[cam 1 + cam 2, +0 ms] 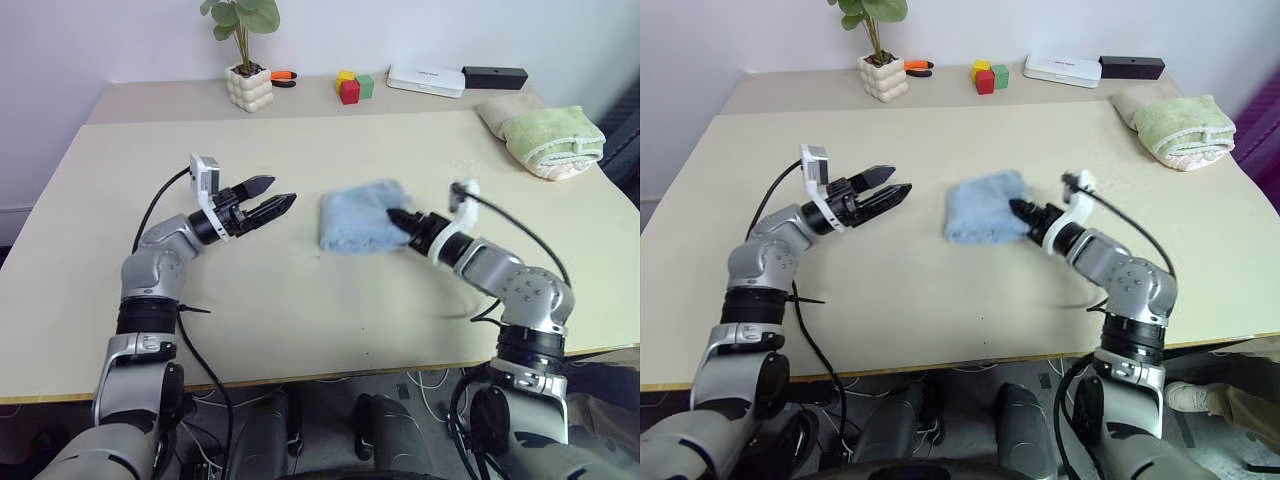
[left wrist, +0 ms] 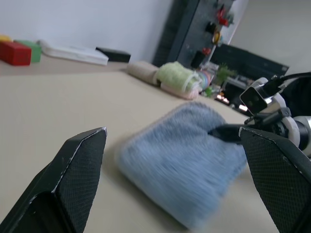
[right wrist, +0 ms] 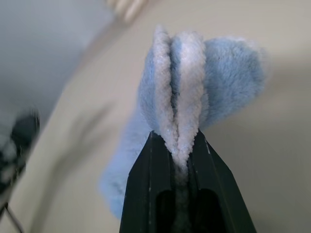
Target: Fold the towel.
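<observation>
The right tool (image 3: pixel 181 160) is clamped on the towel (image 1: pixel 360 218), its two black fingers (image 3: pixel 146 189) pinching the doubled, white-edged layers of terry between them, as the right wrist view shows plainly; in the head views this tool reaches in level from the right and meets the towel at its right-hand edge; the towel itself is a light blue, folded bundle lying on the tabletop (image 1: pixel 300 320) roughly midway between the two arms, its pinched edge raised slightly while the rest rests on the surface; the left tool (image 1: pixel 268 203) stands wide, holding nothing, its fingers (image 2: pixel 80 165) well spread and pointing toward the towel from the left, just clear of the cloth and above the surface; farther out, toward the back right corner of the tabletop, a folded green towel (image 1: pixel 553 135) lies on top of a beige rolled towel (image 1: pixel 500 112); along the back edge stand a white bumpy pot with a green plant (image 1: pixel 248 85), an orange-handled item (image 1: pixel 284 77) just beside the pot, a small cluster of blocks in red, yellow and green (image 1: pixel 353 87), a flat white box (image 1: pixel 427 79) and a black box (image 1: pixel 494 76) next to it; black cables run along both arms.
</observation>
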{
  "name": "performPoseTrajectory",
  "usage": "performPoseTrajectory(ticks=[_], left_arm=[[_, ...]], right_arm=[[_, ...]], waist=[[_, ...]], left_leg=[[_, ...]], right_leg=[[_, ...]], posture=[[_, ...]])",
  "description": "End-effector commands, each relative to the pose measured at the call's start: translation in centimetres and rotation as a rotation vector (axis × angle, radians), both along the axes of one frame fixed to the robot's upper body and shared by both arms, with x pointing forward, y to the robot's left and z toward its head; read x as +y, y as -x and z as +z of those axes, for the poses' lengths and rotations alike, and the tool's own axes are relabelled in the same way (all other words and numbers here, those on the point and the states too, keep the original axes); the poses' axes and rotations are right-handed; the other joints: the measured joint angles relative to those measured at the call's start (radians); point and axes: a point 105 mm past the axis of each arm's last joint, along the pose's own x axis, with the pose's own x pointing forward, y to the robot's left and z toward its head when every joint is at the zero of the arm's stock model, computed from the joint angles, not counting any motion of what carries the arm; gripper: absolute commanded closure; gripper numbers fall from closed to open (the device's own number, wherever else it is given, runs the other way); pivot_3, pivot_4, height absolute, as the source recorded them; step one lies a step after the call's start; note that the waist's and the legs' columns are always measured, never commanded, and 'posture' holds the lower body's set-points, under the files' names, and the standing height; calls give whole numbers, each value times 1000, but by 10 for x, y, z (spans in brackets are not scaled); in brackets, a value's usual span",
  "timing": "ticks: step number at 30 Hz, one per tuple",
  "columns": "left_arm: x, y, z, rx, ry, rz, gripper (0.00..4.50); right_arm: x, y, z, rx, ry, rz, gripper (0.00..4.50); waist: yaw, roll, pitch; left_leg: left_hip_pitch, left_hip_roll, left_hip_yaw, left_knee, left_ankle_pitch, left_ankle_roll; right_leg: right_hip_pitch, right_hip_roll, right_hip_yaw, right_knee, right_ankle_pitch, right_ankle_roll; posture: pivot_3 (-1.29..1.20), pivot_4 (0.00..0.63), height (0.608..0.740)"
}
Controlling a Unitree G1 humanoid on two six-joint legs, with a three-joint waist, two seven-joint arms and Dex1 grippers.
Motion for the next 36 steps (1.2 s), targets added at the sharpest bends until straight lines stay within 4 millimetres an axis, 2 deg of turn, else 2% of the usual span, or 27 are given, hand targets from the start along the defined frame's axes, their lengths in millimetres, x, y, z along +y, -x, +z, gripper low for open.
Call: performPoseTrajectory(ticks=[1,3,6,7,9,12,15,17,20,22,24,26,29,33,36], left_arm=[[-14,-5,9,-48,16,-41,0],[-25,-8,8,-52,19,-58,0],[-36,-10,9,-54,29,-111,0],[-40,-9,10,-58,31,-141,0],[-49,-6,10,-77,25,-197,0],[-57,1,12,-90,32,-272,0],[-50,14,9,-136,-28,-369,0],[-45,18,5,-134,-62,-401,0],[-37,20,2,-141,-78,-402,0],[-36,18,-2,-134,-81,-380,0],[-38,17,-4,-128,-61,-359,0],[-41,18,-5,-131,-48,-363,0],[-47,17,-5,-132,-39,-356,0],[-50,15,-5,-136,-34,-346,0],[-50,14,-4,-141,-29,-337,0]], right_arm=[[-68,7,33,-127,-105,-316,4429],[-91,14,36,-141,-124,-411,4429],[-133,34,41,-188,-177,-655,4429],[-148,43,35,-178,-198,-751,4429],[-163,52,20,-140,-213,-861,4429],[-166,51,4,-98,-277,-896,4429],[-166,52,-19,-6,-309,-970,4429],[-163,53,-27,38,-282,-980,4429],[-147,46,-37,108,-282,-905,4429],[-146,48,-52,191,-196,-913,4429],[-144,51,-68,288,-24,-910,4429],[-149,51,-59,244,-41,-938,4429],[-167,55,-39,162,16,-1021,4429],[-182,62,-23,77,-4,-1110,3077],[-183,62,-22,62,3,-1132,1544]], waist=[[5,0,0],[5,0,0],[5,0,0],[4,0,0],[4,0,0],[-10,1,0],[-18,1,0],[-18,2,-1],[-17,3,-1],[-12,3,-1],[-8,3,-1],[-9,3,-1],[-8,3,-1],[-10,3,-1],[-12,3,-1]], left_leg=[[0,0,0,0,1,-1],[0,0,1,0,1,-1],[0,0,1,0,0,0],[0,-1,1,0,0,0],[1,-1,1,0,0,1],[1,-1,1,0,0,1],[1,-1,2,0,0,1],[2,0,2,-1,0,1],[2,1,2,-1,0,1],[2,1,2,-1,-1,2],[2,1,1,-1,-1,2],[2,0,1,0,-1,2],[2,0,1,0,-1,2],[2,0,1,0,-1,2],[2,0,1,0,-1,2]], right_leg=[[0,0,0,0,0,0],[0,0,0,0,0,0],[0,0,0,0,0,0],[0,0,0,1,0,0],[0,0,0,1,0,0],[0,0,1,0,0,0],[0,0,2,1,0,0],[-1,1,2,1,0,0],[-1,1,3,1,0,0],[-1,1,3,1,0,0],[0,1,3,1,0,0],[0,1,3,1,0,0],[0,1,3,1,0,0],[0,1,3,1,0,0],[0,1,3,1,0,0]], posture=[[0,150,740],[0,150,740],[0,150,740],[0,150,740],[0,150,740],[0,150,740],[0,150,740],[0,150,740],[0,150,740],[0,150,740],[0,150,740],[0,150,740],[0,150,740],[0,150,740],[0,150,740]])
